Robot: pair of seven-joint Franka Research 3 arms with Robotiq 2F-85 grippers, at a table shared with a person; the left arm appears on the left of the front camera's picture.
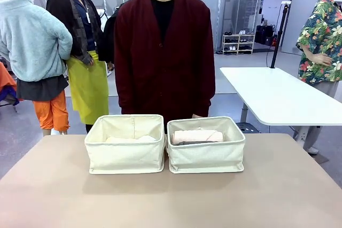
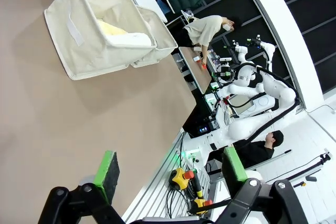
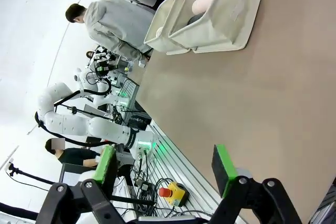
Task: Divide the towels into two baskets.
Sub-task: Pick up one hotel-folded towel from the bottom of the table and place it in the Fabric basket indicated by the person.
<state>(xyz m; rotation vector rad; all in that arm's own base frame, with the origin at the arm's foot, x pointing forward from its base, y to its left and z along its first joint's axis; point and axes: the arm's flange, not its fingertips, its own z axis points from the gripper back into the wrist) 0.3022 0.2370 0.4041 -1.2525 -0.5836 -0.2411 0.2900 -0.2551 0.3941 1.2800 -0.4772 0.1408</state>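
Looks done: pale towels [image 1: 131, 139] in left basket [image 1: 126, 156], pink and grey towels [image 1: 196, 136] in right basket [image 1: 207, 157]; bench [image 1: 171, 201] otherwise bare. Left gripper [image 2: 170, 174] and right gripper [image 3: 165, 163] both with fingers spread wide, empty.

Bright, even overhead indoor light. Soft short shadows under the baskets [image 1: 165, 156] toward 6 o'clock on the table [image 1: 171, 201]. Front view sharp at centre, background slightly soft. Wrist views tilted, wide-angle, bending lines toward the edges; green pads [image 2: 107, 174] near 6 o'clock slightly soft. Pale floor near 9 o'clock in right wrist view washed out.
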